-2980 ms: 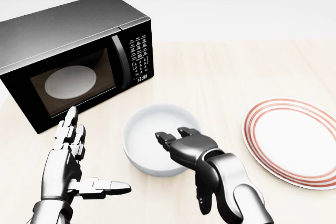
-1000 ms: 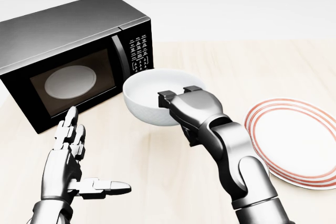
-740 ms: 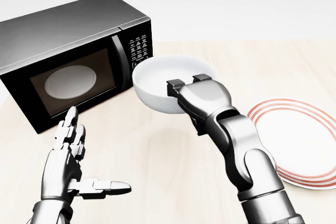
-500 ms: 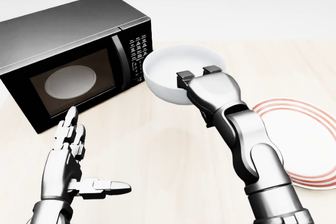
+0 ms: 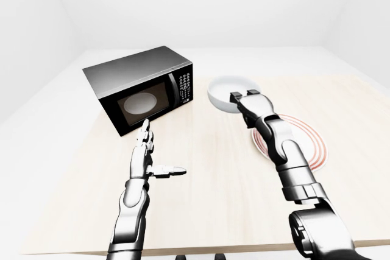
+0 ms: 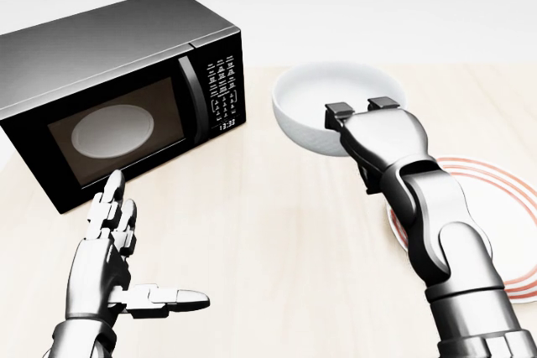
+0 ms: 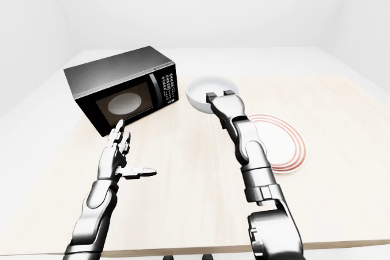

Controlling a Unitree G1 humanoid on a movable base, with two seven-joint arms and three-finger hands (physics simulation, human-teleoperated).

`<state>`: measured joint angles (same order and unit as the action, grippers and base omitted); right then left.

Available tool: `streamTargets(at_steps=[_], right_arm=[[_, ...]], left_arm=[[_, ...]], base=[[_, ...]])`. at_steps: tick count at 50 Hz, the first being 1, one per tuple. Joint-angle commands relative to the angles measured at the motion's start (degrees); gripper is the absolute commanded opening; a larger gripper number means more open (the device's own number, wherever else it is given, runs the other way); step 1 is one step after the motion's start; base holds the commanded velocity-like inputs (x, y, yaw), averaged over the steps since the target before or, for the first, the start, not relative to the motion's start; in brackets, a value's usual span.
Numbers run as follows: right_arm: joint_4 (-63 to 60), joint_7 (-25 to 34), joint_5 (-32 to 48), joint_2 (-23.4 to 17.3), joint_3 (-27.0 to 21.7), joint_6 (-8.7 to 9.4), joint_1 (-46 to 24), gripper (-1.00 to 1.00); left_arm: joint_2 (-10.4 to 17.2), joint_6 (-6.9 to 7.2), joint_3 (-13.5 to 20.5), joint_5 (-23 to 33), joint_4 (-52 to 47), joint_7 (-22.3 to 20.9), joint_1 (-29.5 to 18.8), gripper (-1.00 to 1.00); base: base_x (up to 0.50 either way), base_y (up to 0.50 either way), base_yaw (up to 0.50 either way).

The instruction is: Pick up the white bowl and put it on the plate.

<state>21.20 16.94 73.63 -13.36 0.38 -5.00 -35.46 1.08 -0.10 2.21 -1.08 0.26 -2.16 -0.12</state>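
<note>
Aloft, the right robot hand [image 6: 362, 115] clamps the white bowl [image 6: 337, 109] left of the plate [image 6: 491, 224]; left robot hand [image 6: 113, 266] splayed.

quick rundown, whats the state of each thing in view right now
white bowl: upright, held above the table, not yet over the plate
right hand: shut on the bowl's rim
left hand: open, holding nothing
plate: flat on the table, nothing on it
microwave: door shut, clock lit
</note>
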Motion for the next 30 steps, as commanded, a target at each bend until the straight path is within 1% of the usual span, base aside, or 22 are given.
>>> streamTargets(at_steps=[1,8,17,30], right_arm=[[-0.53,-1.39,-3.39,-3.42,-2.56,0.0,0.46,-1.0],[0.37,-2.78,-4.64,-5.33,-3.75,0.0,1.9,-1.0],[-0.49,-2.88,-6.49,-8.15,-5.81,0.0,3.82,-1.0],[-0.05,-3.84,-8.34,-11.09,-7.88,0.0,6.18,-1.0]], left_arm=[[0.0,0.0,0.0,0.0,0.0,0.0,0.0,1.0],[0.0,0.0,0.0,0.0,0.0,0.0,0.0,1.0],[0.0,0.0,0.0,0.0,0.0,0.0,0.0,1.0],[0.0,0.0,0.0,0.0,0.0,0.0,0.0,1.0]], base=[[0.0,0.0,0.0],[0.0,0.0,0.0],[0.0,0.0,0.0],[0.0,0.0,0.0]])
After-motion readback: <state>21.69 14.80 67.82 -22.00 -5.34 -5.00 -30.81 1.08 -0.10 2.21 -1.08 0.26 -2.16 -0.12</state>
